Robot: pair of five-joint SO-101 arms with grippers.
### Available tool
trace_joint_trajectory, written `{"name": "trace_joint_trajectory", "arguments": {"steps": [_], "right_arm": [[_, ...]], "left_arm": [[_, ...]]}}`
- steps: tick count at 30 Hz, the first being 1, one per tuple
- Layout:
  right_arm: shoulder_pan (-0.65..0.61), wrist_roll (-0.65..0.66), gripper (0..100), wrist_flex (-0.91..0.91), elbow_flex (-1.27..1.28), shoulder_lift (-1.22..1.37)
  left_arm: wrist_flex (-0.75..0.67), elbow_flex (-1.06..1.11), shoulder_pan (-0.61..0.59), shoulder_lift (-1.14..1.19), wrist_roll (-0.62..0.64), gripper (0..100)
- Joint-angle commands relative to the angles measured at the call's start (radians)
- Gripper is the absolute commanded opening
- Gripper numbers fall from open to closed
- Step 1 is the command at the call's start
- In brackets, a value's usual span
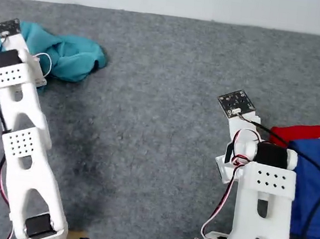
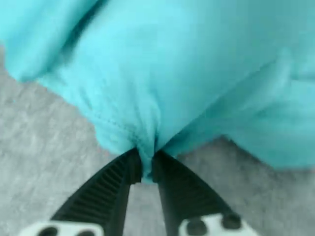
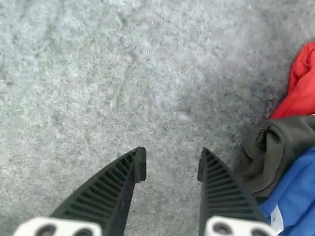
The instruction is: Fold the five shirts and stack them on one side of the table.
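Grey felt table (image 1: 147, 124) held teal shirt (image 1: 74, 55) crumpled at far left corner, unfolded, hem pinched by left gripper (image 2: 146, 169). Right gripper (image 3: 170, 169) hung spread beside red shirt (image 1: 309, 132), dark shirt (image 3: 275, 147) and blue shirt (image 1: 316, 187) piled at right edge; task seemingly unfinished.

Your left arm (image 1: 23, 140) stretches far out along the left side of the worktop (image 1: 163, 96), its wrist near the far-left corner. Your left tool (image 2: 146, 164) has its jaws pinched almost together on a fold of the teal shirt (image 2: 172, 73). Your right arm (image 1: 264, 186) stands on the right, less extended, wrist tipped downward. Your right tool (image 3: 171, 164) hangs with its jaws apart, gripping nothing.
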Motion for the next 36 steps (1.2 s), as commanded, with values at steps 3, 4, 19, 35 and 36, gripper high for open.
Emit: {"name": "trace_joint_trajectory", "arguments": {"steps": [3, 4, 19, 35, 36], "right_arm": [[-0.004, 0.009, 18.0, 0.001, -0.003, -0.018], [-0.002, 0.009, 18.0, 0.001, -0.003, -0.018], [0.168, 0.003, 17.9, -0.008, -0.002, -0.016], [0.213, 0.002, 17.9, -0.130, 0.124, -0.018], [0.213, 0.002, 17.9, -0.130, 0.126, -0.018]], "left_arm": [[0.064, -0.059, 0.135, -0.219, -0.084, 1], [0.064, -0.028, 0.173, -0.275, -0.092, 1], [0.061, 0.680, 0.756, -1.020, -0.307, 1], [0.061, 0.806, 1.146, -1.456, -0.499, 1], [0.061, 0.806, 1.117, -1.456, -0.499, 1]]}}
